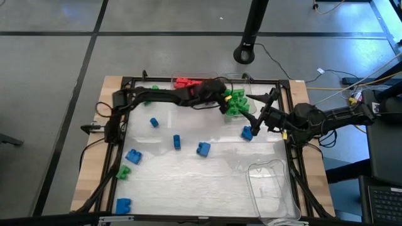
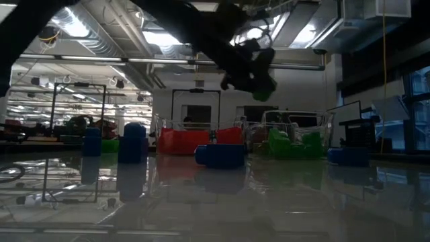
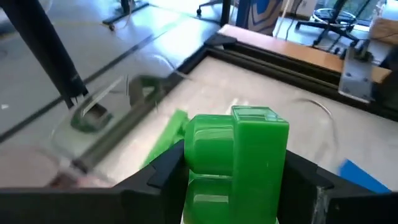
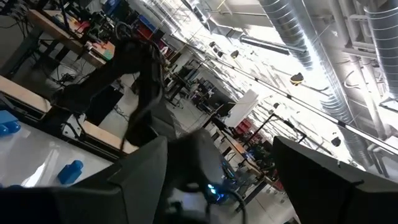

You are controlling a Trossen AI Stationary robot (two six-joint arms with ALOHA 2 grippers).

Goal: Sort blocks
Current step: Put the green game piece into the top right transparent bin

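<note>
My left tool (image 3: pixel 236 180) is clamped on a green block (image 3: pixel 239 158), held above the bin of green blocks (image 1: pixel 237 100) at twelve o'clock on the tabletop (image 1: pixel 188 182). The block looks light, rigid and slick; grip the flat sides. My right tool (image 1: pixel 256 127) stands open, empty, high above the tabletop. The red bin (image 1: pixel 187 82) holds red blocks; the clear bin (image 1: pixel 271 188) at five o'clock is empty.

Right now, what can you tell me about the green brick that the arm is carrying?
The green brick is glossy plastic with rounded studs, seemingly two pieces joined. It sits clamped between the left gripper's two dark fingers, one against each side, clear of the table. From above, the left gripper is at the table's far edge, by the bin of green bricks. The low view shows the brick held high.
</note>
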